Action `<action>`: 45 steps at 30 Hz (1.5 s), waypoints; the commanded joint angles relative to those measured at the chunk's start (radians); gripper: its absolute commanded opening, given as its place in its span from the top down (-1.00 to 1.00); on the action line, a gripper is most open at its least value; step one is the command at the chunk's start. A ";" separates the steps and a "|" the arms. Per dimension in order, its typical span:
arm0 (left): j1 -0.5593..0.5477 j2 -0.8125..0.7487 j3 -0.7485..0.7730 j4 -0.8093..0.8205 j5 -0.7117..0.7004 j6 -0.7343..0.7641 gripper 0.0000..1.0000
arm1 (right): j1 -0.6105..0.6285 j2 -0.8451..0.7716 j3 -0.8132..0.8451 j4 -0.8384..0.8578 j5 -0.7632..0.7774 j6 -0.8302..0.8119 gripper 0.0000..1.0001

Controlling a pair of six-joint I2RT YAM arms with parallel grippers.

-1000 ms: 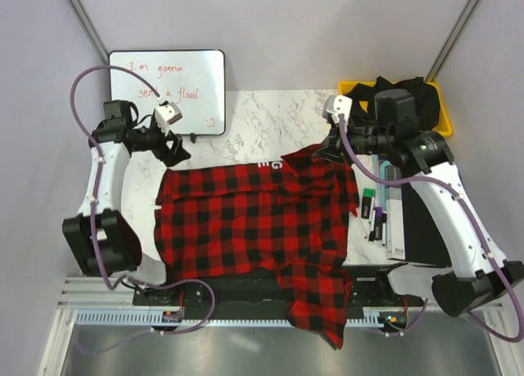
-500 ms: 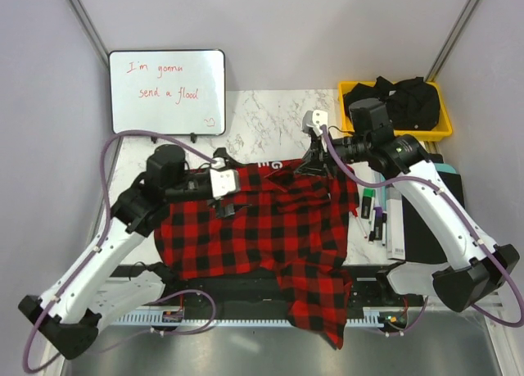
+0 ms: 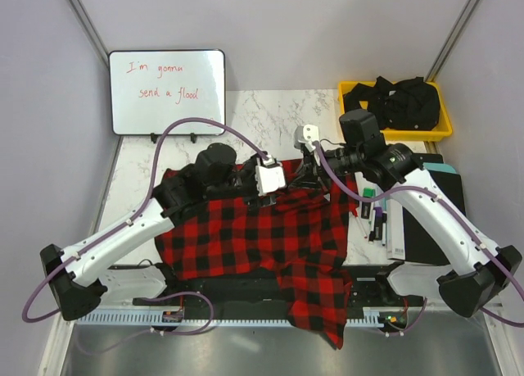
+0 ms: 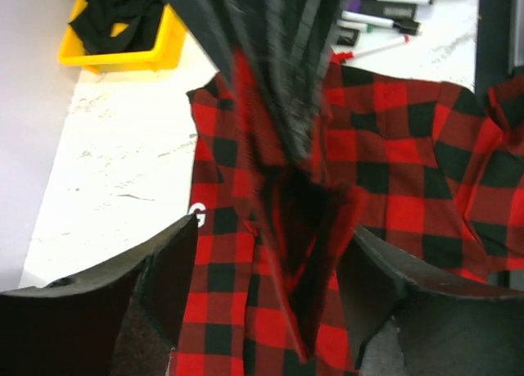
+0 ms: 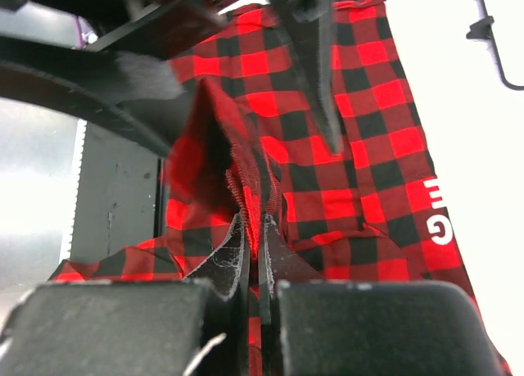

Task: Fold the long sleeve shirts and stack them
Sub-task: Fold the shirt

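One red-and-black check flannel shirt (image 3: 246, 228) lies spread over the table's middle, one part hanging over the near edge. My right gripper (image 3: 301, 173) is shut on a raised fold of the shirt (image 5: 246, 188) at its far edge and lifts it into a ridge. My left gripper (image 3: 282, 182) is open, its fingers (image 4: 164, 261) straddling the same raised fold (image 4: 303, 212) just left of the right gripper, jaws wide on either side of the cloth. In the left wrist view the right gripper's fingers (image 4: 278, 73) show pinching the cloth from above.
A whiteboard (image 3: 167, 89) with red writing stands at the back left. A yellow bin (image 3: 395, 106) of black cloth sits at the back right. Markers and a dark box (image 3: 385, 212) lie along the right side. White marble tabletop (image 3: 262, 114) shows behind the shirt.
My left arm has swung from the far left across the shirt to the raised fold beside the right gripper. My right gripper has drawn the cloth a little leftward and down.
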 commanded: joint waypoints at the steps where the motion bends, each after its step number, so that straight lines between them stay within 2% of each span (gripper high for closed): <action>1: -0.016 0.007 0.064 0.047 -0.059 -0.057 -0.33 | 0.027 -0.033 -0.020 0.032 0.003 -0.017 1.00; 2: -0.018 0.004 0.067 0.043 -0.045 -0.057 -0.21 | 0.030 -0.033 -0.021 0.032 0.006 -0.017 1.00; 3: -0.022 0.004 0.076 0.031 -0.034 -0.051 0.29 | 0.034 -0.033 -0.020 0.035 0.009 -0.017 1.00; 4: -0.027 0.004 0.082 0.000 -0.031 -0.047 0.63 | 0.036 -0.035 -0.017 0.033 0.009 -0.014 1.00; 5: -0.031 -0.001 0.089 -0.015 -0.031 -0.046 0.85 | 0.039 -0.036 -0.014 0.040 0.009 -0.006 0.99; 6: -0.033 -0.002 0.096 -0.034 -0.025 -0.040 0.96 | 0.041 -0.038 0.000 0.041 0.007 0.005 0.91; 7: -0.033 -0.007 0.098 -0.085 -0.021 -0.038 0.96 | 0.038 -0.039 0.011 0.041 0.010 0.023 0.79; 8: -0.033 -0.022 0.098 -0.109 -0.007 -0.037 0.96 | 0.039 -0.047 0.021 0.041 0.015 0.028 0.46; 10: -0.034 -0.053 0.075 -0.150 0.012 -0.025 0.96 | 0.039 -0.061 0.048 0.046 0.062 0.040 0.09; 11: -0.033 -0.076 0.058 -0.172 0.033 -0.002 0.97 | 0.027 -0.079 0.054 0.047 0.075 0.049 -0.36; 12: -0.033 -0.118 0.018 -0.176 0.036 0.008 0.96 | 0.015 -0.087 0.064 0.055 0.093 0.066 -0.49; 13: -0.033 -0.145 0.000 -0.183 0.038 0.017 0.97 | -0.005 -0.096 0.069 0.064 0.102 0.083 -0.55; 16: -0.031 -0.217 -0.037 -0.213 0.015 0.020 0.96 | -0.161 -0.076 0.084 0.064 0.075 0.126 -0.57; 17: -0.031 -0.234 -0.037 -0.225 0.024 0.012 0.96 | -0.253 -0.062 0.081 0.063 0.072 0.138 -0.56; 19: -0.031 -0.275 -0.034 -0.229 0.030 0.011 0.97 | -0.338 -0.001 0.077 0.061 0.075 0.146 -0.51; 23: -0.022 -0.239 0.039 -0.216 -0.136 -0.038 0.96 | -0.459 0.157 0.104 0.050 0.206 0.137 -0.31; 26: 0.011 -0.177 0.105 -0.144 -0.227 -0.044 0.96 | -0.476 0.289 0.139 0.037 0.239 0.092 -0.16; 28: 0.045 -0.127 0.150 -0.088 -0.237 -0.026 0.96 | -0.478 0.385 0.156 0.037 0.267 0.088 -0.10; 31: 0.149 -0.006 0.282 -0.025 -0.206 -0.015 0.96 | -0.492 0.476 0.199 0.029 0.258 0.082 0.04; 32: 0.209 0.068 0.376 -0.025 -0.185 -0.015 0.96 | -0.496 0.485 0.206 0.036 0.250 0.089 0.05; 35: 0.272 0.157 0.527 -0.006 -0.139 0.000 0.97 | -0.502 0.516 0.209 0.070 0.245 0.146 0.09; 39: 0.292 0.247 0.610 0.041 -0.093 0.046 0.96 | -0.502 0.562 0.219 0.090 0.247 0.177 0.10; 43: 0.294 0.274 0.632 0.058 -0.074 0.057 0.97 | -0.502 0.614 0.238 0.098 0.247 0.209 0.30; 45: 0.294 0.271 0.621 0.060 -0.067 0.051 0.96 | -0.502 0.613 0.200 0.107 0.218 0.241 0.33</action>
